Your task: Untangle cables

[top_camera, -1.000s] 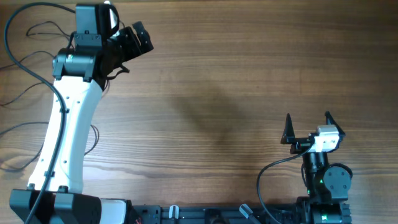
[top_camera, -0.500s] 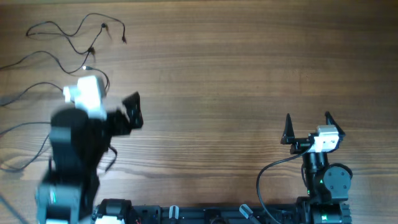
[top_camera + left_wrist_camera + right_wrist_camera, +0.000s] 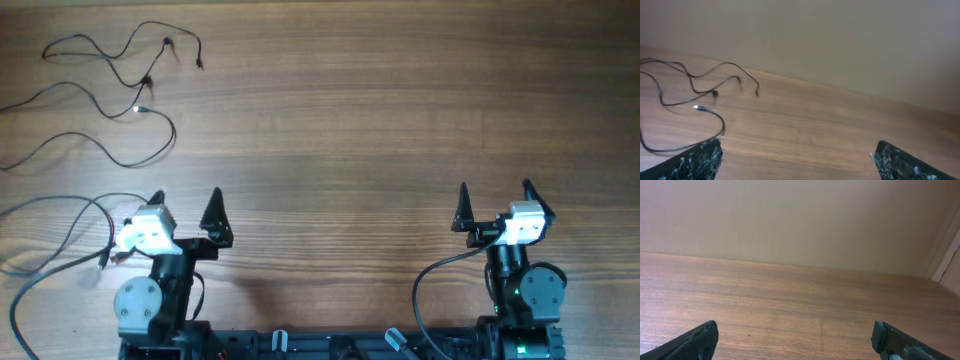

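Thin black cables (image 3: 120,75) lie in loose curves at the far left of the wooden table, one with a silver-tipped plug (image 3: 137,110). They also show at the upper left of the left wrist view (image 3: 705,92). My left gripper (image 3: 186,205) is open and empty at the near left, beside the nearer cables. My right gripper (image 3: 494,194) is open and empty at the near right, over bare wood (image 3: 800,315).
A thicker black arm cable (image 3: 40,215) loops at the left edge beside the left arm base. Another arm cable (image 3: 425,280) curls beside the right arm base. The beige wall (image 3: 800,220) stands behind the table's far edge.
The left arm has pulled back from the far left corner to the near edge, uncovering the cables. Its gripper is open. The right arm has not moved.
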### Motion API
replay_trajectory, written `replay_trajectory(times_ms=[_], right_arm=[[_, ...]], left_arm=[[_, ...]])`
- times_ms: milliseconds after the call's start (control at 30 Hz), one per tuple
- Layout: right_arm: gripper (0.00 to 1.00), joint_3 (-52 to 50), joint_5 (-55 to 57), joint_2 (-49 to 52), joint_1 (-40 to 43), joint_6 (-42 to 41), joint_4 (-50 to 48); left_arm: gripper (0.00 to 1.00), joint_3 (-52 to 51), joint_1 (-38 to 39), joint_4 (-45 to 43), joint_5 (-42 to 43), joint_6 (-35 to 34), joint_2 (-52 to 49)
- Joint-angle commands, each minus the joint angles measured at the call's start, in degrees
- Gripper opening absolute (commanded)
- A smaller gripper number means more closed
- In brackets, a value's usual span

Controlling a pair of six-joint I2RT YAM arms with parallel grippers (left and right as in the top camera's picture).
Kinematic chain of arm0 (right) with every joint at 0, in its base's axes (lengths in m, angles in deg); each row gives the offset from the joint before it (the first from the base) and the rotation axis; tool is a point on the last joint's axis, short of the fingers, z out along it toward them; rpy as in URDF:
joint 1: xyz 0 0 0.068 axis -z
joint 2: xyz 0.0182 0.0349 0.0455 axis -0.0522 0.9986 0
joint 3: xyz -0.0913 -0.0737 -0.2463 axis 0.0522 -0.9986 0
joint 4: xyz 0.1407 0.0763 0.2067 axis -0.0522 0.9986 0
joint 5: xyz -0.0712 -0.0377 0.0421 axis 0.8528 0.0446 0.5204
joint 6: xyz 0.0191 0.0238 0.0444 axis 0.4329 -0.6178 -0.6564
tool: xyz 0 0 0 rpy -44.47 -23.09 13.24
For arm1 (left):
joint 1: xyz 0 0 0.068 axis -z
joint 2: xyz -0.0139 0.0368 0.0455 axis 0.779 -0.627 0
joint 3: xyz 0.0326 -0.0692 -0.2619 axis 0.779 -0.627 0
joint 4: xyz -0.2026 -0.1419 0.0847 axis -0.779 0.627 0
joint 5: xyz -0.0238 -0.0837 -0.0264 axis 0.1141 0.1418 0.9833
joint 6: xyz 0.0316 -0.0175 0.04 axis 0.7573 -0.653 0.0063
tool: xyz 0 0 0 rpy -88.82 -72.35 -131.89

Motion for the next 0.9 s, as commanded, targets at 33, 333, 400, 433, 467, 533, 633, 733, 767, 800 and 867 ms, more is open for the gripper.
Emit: replay_trajectory(times_ms=[33, 333, 400, 433, 467, 533, 633, 733, 767, 800, 867], right_arm=[[1.0, -0.07, -0.94, -0.46, 0.17, 0.61, -0.15], [1.0, -0.07, -0.94, -0.46, 0.17, 0.61, -0.15], [1.0, -0.07, -0.94, -0.46, 0.17, 0.63, -0.15], [1.0, -0.07, -0.96, -0.46, 0.17, 0.63, -0.15], [1.0, -0.07, -0.94, -0.46, 0.17, 0.63, -0.17], [1.0, -0.07, -0.96, -0.46, 0.17, 0.63, -0.17], [1.0, -0.07, -0.94, -0.46, 0.17, 0.63, -0.15], [1.0, -0.07, -0.94, -0.46, 0.17, 0.63, -0.15], [1.0, -0.07, -0.94, -0.46, 0.17, 0.61, -0.15], [1.0, -0.07, -0.96, -0.46, 0.17, 0.61, -0.17], [1.0, -0.07, -0.94, -0.46, 0.17, 0.63, -0.15]], left_arm=[[1.0, -1.99, -1.55, -0.7, 0.68, 1.11, 2.36], [1.0, -10.71, 0.7, -9.97, 1.11, 1.09, 2.36], [1.0, -12.2, 2.43, -10.82, 1.09, 1.09, 2.36], [1.0, -13.62, 3.1, -11.76, 1.09, 1.09, 2.36], [1.0, -14.25, 3.32, -12.55, 1.07, 1.14, 2.36], [1.0, -14.25, 3.34, -12.59, 1.03, 1.14, 2.36], [1.0, -14.25, 3.34, -13.16, 0.9, 1.55, 2.36], [1.0, -14.25, 3.34, -19.04, -1.14, 1.55, 2.36], [1.0, -14.25, 3.34, -18.69, -1.53, 1.55, 2.36], [1.0, -14.25, 3.45, -17.07, -1.75, 1.55, 2.36], [1.0, -14.25, 4.04, -15.56, -3.21, 1.55, 2.36]])
